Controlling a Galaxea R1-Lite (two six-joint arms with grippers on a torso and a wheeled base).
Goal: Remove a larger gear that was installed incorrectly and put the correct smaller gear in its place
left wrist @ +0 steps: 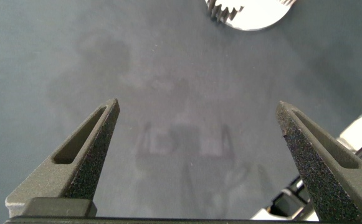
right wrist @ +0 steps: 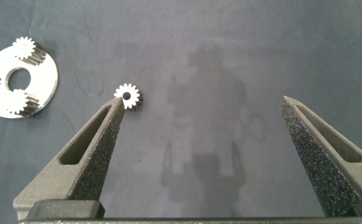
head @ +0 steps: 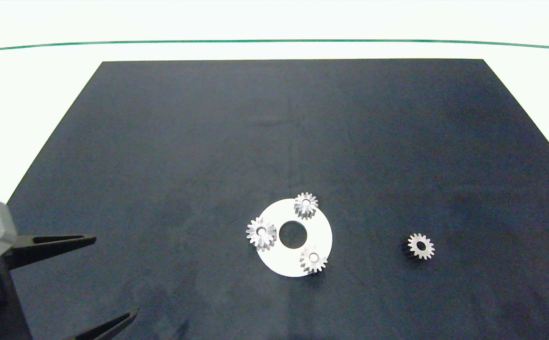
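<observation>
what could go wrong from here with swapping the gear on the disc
1. Three gears sit on the white disc and look alike; the larger gear at its left edge could be mistaken for a neighbour.
2. The disc lies loose on the dark mat, so pulling a gear may drag or tip it.
3. The smaller gear lies flat and alone; the open right gripper may slip on it. The open left gripper is far away.

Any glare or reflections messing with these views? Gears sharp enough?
Head view: table around the mat blown out white; gears on the disc crisp, loose gear too. Left wrist view: faint gripper reflection on the mat, disc cut off at the frame edge. Right wrist view: similar ghost reflection, loose gear sharp.
</observation>
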